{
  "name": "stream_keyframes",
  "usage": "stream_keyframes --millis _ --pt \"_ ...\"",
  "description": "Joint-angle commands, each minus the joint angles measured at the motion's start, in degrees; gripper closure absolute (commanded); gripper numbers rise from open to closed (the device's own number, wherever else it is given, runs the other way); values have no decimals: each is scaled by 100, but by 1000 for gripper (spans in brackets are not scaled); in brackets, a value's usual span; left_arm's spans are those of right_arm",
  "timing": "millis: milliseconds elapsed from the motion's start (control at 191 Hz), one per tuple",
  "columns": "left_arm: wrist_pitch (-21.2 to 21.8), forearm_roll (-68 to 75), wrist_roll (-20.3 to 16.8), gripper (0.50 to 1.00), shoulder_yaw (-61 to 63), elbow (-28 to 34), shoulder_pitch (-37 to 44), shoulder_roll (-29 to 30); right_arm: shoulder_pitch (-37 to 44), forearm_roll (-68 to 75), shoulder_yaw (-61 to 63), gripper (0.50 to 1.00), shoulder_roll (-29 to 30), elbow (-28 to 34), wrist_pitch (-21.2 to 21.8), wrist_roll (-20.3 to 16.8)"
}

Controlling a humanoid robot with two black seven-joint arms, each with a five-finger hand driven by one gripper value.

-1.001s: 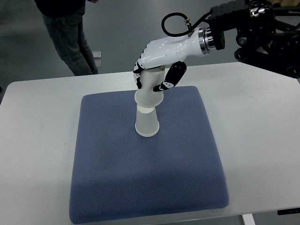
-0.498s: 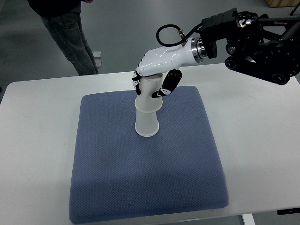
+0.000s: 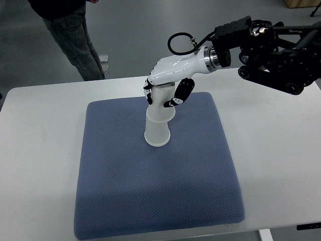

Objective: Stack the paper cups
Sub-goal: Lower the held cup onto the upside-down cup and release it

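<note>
A white paper cup [image 3: 157, 133] stands upside down on the blue mat [image 3: 155, 191], midway between the mat's left and right edges and toward its far side. A second white cup [image 3: 160, 106] sits upside down over it, pushed only partway down. My right hand [image 3: 168, 95] comes in from the upper right and is shut on the upper cup, fingers wrapped around its sides from above. The left arm is out of view.
The mat lies on a white table [image 3: 281, 160]. A person in dark trousers [image 3: 75, 40] stands beyond the table's far left edge. My right arm's dark joints [image 3: 271, 45] hang over the far right of the table.
My right hand has pushed the upper cup further down over the lower one, so the stack is shorter. The arm has shifted slightly left and lower.
</note>
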Motion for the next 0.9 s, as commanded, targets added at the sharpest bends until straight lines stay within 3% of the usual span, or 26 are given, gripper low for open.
stream_keyframes --millis 0,750,791,896 --pt "0 -3 0 500 1 6 0 0 11 9 3 938 37 -17 -2 0" --pt "0 -3 0 500 1 -3 0 0 -323 -44 47 932 380 -219 -169 -18" --pt "0 -3 0 500 1 -3 0 0 -340 -44 47 918 380 -210 -169 -9" --pt "0 -3 0 500 1 -3 0 0 -375 -44 56 818 433 -219 -186 -18"
